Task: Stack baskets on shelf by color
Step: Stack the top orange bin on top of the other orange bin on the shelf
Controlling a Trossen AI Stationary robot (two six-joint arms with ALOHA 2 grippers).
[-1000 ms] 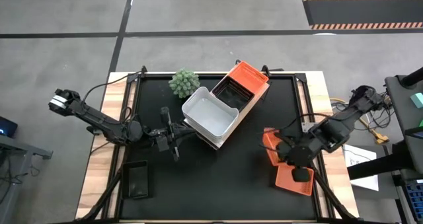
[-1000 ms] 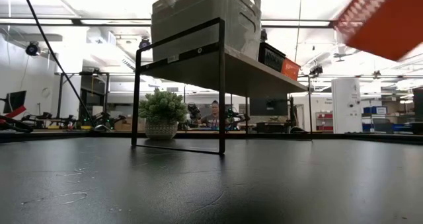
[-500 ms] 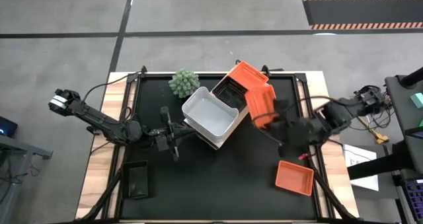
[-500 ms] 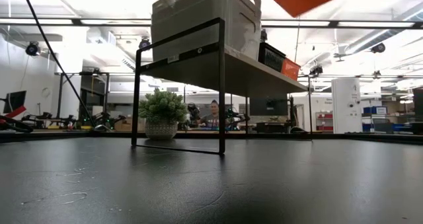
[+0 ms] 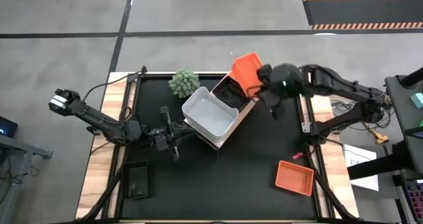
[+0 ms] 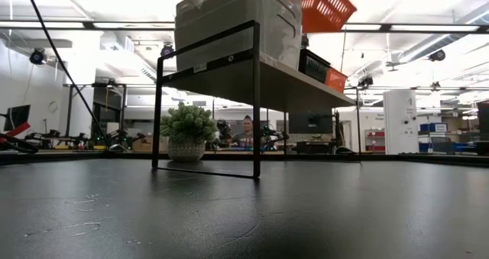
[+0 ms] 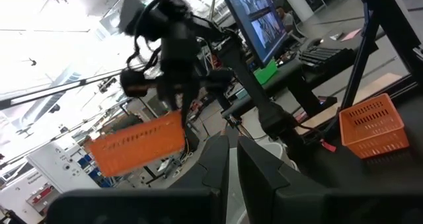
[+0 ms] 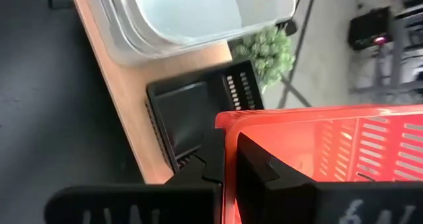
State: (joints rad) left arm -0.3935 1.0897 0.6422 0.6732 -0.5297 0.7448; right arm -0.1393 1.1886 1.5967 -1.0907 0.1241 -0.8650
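My right gripper (image 5: 260, 84) is shut on an orange basket (image 5: 246, 67), held tilted above the far right end of the shelf (image 6: 252, 74). Below it another orange basket (image 6: 336, 79) sits on the shelf. Next to that come a black basket (image 5: 230, 92) and a stack of white baskets (image 5: 210, 113). My left gripper (image 5: 176, 134) stands shut with nothing between its fingers, just off the near left side of the white stack; whether it touches the stack, I cannot tell. My right gripper pinches the orange basket's side wall at its rim (image 8: 229, 126), close to a corner, one finger outside and one inside. The fingers slant down from the table's right. The basket is lifted clear and tilted, above the shelf.
A second loose orange basket (image 5: 294, 178) lies at the table's near right. A black basket (image 5: 137, 180) lies at the near left. A green plant (image 5: 184, 82) stands at the far side, left of the shelf. The black tabletop (image 5: 231, 178) between the loose baskets is bare.
My right gripper has risen from the table's near right and swung toward the far edge and left, rolling as it went. It has carried one orange basket to above the shelf's right end. The other orange basket stayed on the table.
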